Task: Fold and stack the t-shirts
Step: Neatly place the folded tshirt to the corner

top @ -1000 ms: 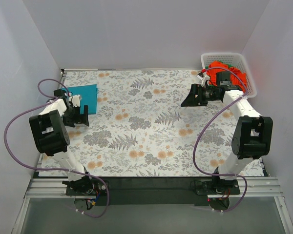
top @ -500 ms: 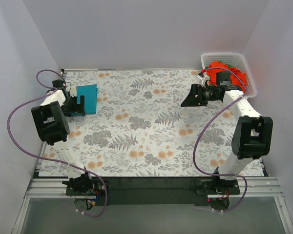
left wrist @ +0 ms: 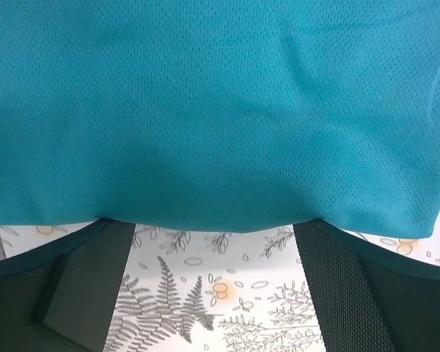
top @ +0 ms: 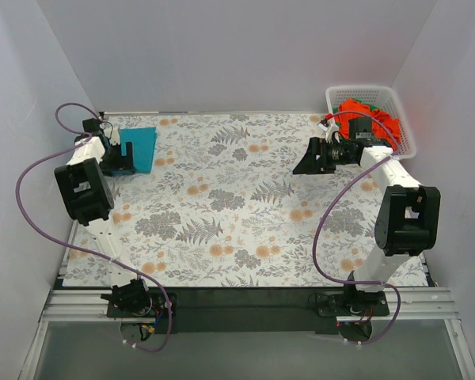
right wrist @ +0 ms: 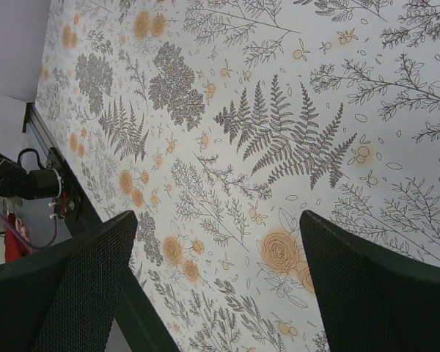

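A folded teal-blue t-shirt (top: 141, 148) lies flat at the far left of the table and fills the upper part of the left wrist view (left wrist: 220, 110). My left gripper (top: 125, 164) is open at the shirt's near edge, the cloth edge lying over its fingertips (left wrist: 81, 257) in the left wrist view. An orange-red t-shirt (top: 362, 112) sits bunched in the white basket (top: 400, 119) at the far right, with a bit of green cloth beside it. My right gripper (top: 306, 164) is open and empty above the table, left of the basket.
The table wears a floral cloth (top: 237, 206). White walls close in the back and both sides. Purple cables loop from each arm. The table's dark near edge and part of my left arm show in the right wrist view.
My left arm has swung toward the far left corner, and the teal-blue shirt has shifted back and left with it. The right arm has not moved.
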Available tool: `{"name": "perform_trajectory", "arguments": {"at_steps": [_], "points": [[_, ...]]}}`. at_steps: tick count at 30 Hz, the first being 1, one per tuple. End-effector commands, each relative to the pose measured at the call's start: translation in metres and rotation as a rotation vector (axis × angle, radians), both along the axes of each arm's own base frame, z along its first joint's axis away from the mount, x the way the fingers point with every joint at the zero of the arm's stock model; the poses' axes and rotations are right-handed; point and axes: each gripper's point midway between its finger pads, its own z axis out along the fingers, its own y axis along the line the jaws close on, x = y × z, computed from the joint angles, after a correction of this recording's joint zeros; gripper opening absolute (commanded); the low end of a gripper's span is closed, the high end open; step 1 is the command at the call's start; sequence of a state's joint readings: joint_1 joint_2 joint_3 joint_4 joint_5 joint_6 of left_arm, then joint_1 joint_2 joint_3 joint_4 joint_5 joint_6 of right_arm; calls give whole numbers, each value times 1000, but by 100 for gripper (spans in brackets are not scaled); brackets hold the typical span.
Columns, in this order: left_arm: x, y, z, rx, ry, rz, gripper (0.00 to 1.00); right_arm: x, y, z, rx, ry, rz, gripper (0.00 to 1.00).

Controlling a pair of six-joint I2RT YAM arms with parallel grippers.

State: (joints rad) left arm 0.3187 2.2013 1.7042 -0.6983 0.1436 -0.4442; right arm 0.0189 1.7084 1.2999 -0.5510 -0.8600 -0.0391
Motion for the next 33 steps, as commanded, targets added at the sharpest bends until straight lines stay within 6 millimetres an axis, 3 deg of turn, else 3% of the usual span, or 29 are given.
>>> {"name": "perform_trajectory", "arguments": {"at_steps": [1, 11, 26, 29, 32, 33], "points": [[-1, -16, -36, -79, 55, -9, 88, 2, -1, 3, 9, -21, 12, 98], [37, -19, -37, -32, 15, -65, 88, 2, -1, -1, 10, -10, 12, 98], [67, -17, -46, 38, -14, -123, 89, 1, -1, -7, 10, 9, 12, 98], [67, -19, -40, 34, -16, -134, 90, 2, -1, -5, 11, 1, 14, 98], [64, -23, -19, 35, -44, -146, 91, 2, -1, -1, 14, -10, 15, 98], [65, -23, -1, 45, -71, -145, 92, 3, 0, 1, 18, -11, 16, 98]]}}
